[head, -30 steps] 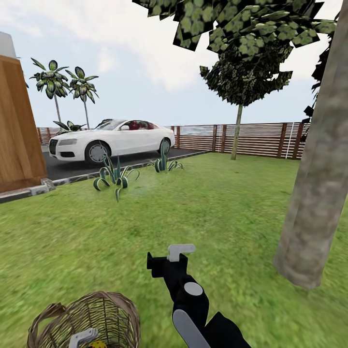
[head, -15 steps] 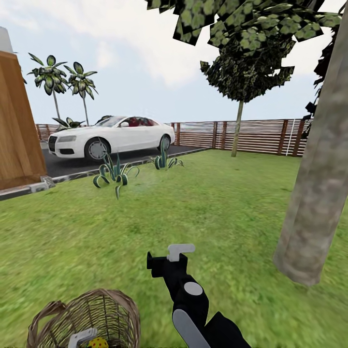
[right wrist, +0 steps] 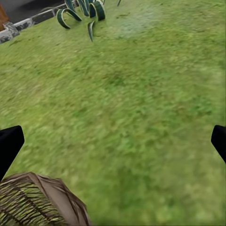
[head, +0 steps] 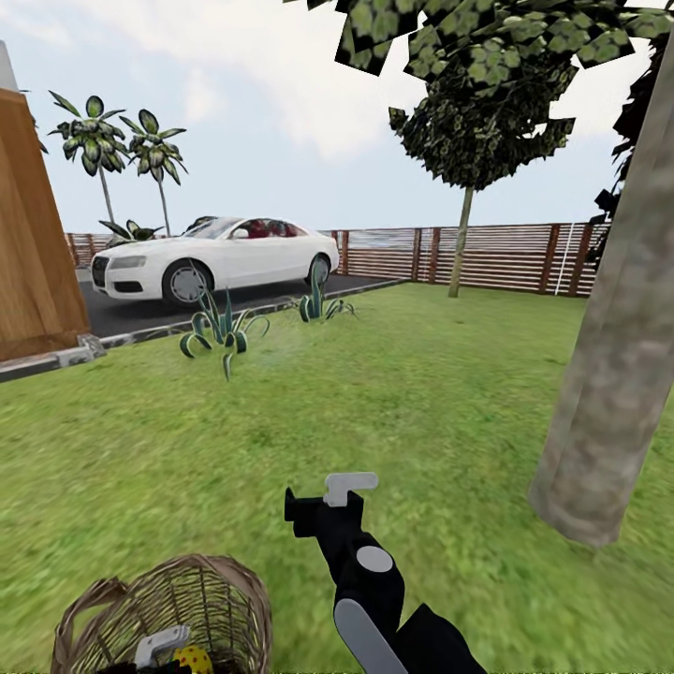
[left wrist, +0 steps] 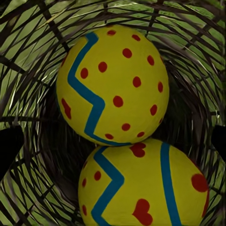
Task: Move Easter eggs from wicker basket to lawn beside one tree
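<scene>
Two Easter eggs [left wrist: 113, 84] sit stacked against each other deep in the wicker basket [head: 201, 599], one [left wrist: 141, 188] touching the one beyond it; a third can't be made out here. From the head camera only a sliver of yellow egg [head: 192, 660] peeks out at the basket's low edge. The basket rests on the lawn [head: 393, 393], near the robot's left side.

Left gripper [left wrist: 113, 136] is down inside the basket, jaws wide — dark tips flank both eggs, nothing clamped. Looks like a pre-grasp: spread wide enough to straddle an egg.

Right gripper [right wrist: 113, 141] hangs over bare grass just beside the basket rim [right wrist: 42, 202], jaws also spread, empty — likely parked clear of the left arm's work.

Thick-trunked tree [head: 613, 374] stands close on the right, a handy drop spot. Beyond: spiky plants [head: 220, 332], white car [head: 211, 262] on the driveway, slat fence [head: 505, 257].
</scene>
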Robot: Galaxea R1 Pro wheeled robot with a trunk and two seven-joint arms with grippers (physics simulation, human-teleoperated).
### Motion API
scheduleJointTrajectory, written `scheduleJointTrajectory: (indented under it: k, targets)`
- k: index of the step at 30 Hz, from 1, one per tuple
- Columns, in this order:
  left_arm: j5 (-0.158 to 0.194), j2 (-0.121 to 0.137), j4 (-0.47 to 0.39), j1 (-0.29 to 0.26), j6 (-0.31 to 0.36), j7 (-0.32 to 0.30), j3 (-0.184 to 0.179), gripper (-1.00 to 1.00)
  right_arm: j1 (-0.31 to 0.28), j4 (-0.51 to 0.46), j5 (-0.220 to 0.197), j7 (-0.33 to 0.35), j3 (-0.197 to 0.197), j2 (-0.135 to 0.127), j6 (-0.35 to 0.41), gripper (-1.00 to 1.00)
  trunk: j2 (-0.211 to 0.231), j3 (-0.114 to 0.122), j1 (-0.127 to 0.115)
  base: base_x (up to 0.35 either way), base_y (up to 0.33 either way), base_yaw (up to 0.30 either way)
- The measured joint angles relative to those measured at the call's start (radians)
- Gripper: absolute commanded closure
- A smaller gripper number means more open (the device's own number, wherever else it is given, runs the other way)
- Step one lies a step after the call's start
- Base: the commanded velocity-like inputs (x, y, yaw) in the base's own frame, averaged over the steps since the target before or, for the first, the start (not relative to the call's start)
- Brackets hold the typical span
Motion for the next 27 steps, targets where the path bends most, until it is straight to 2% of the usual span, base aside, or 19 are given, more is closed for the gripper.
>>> scheduleJointTrajectory:
  k: [8,18,23,27]
  targets:
    - [0.001,0.0,-0.055,-0.002,0.044,0.0,0.0,-1.0,0.0,0.0,0.0,0.0,0.0,0.0,0.0,-1.0,0.0,-0.012,0.0,0.0,0.0,0.0]
    - [0.005,0.001,-0.081,-0.004,0.052,0.003,0.002,-1.0,0.0,0.0,0.0,0.0,0.0,-0.001,0.0,-1.0,0.0,-0.027,0.0,0.0,0.0,0.0]
    - [0.046,0.002,-0.083,-0.004,0.05,0.004,0.003,-1.0,0.0,0.0,0.0,0.0,0.0,-0.001,0.0,-1.0,0.0,-0.035,0.0,0.0,0.0,0.0]
    - [0.061,0.002,-0.082,-0.004,0.049,0.004,0.003,-1.0,0.0,0.0,0.0,0.0,0.0,-0.001,0.0,-1.0,0.0,-0.041,0.0,0.0,0.0,0.0]
